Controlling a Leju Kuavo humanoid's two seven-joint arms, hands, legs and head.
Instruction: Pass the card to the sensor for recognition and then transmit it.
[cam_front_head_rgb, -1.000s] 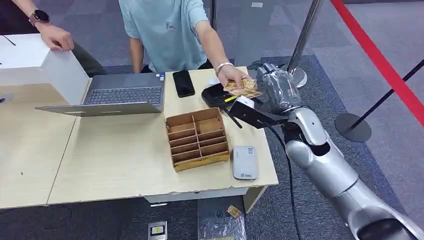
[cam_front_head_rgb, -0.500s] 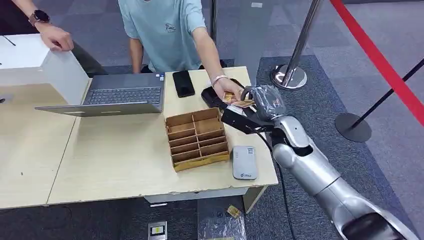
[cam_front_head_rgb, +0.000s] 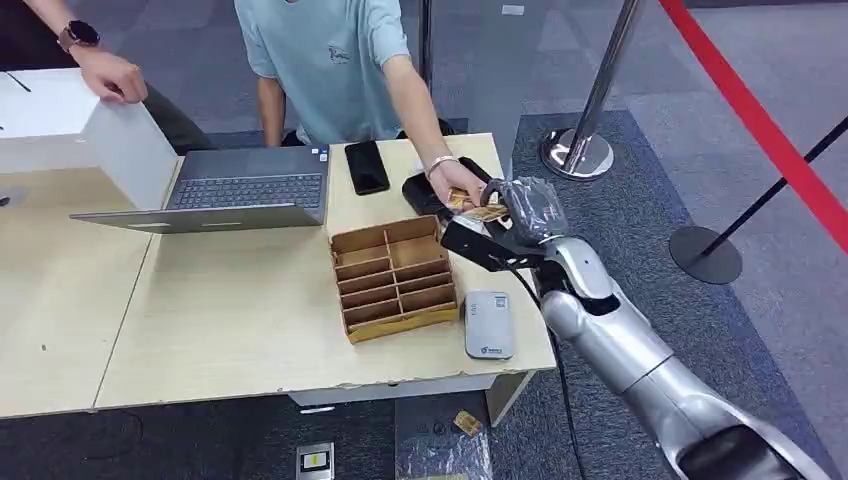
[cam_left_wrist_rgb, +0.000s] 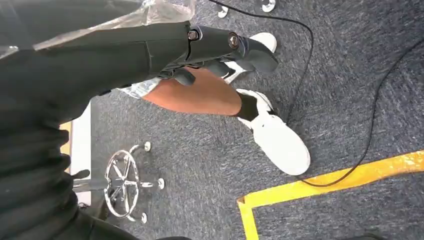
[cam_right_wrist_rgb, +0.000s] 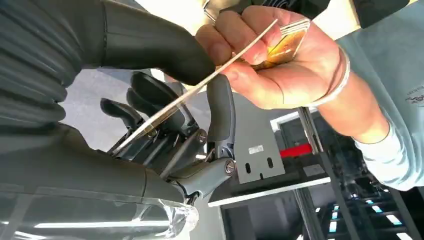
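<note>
A robot's right hand (cam_front_head_rgb: 520, 208) meets a person's hand (cam_front_head_rgb: 462, 186) over the far right corner of the surface (cam_front_head_rgb: 230, 330), a card (cam_right_wrist_rgb: 200, 85) passing between them. Seen from the right wrist, the card's near end lies between the thick thumb and the dark fingers (cam_right_wrist_rgb: 220, 107), which are curled round it, while the person's fingertips pinch its far end; it looks gripped from both sides, though how firmly the robot's hand grips cannot be told. The left hand (cam_left_wrist_rgb: 220, 50) hangs by the robot's side above the carpet, fingers nearly straight and holding nothing.

The handover appears about halfway: the sound course is to tighten thumb against fingers on the card's flat faces, wait for the person to let go, then draw back level so the card neither bends nor slips, before carrying it to the white sensor (cam_front_head_rgb: 489, 325) at the near edge.

Counted from near to far: one white sensor, one wooden divided tray (cam_front_head_rgb: 393, 277), one card plus a small fan of others in the person's palm, one dark reader (cam_front_head_rgb: 425, 192), one phone (cam_front_head_rgb: 367, 166), one laptop (cam_front_head_rgb: 230, 190), one white box (cam_front_head_rgb: 70, 125).
</note>
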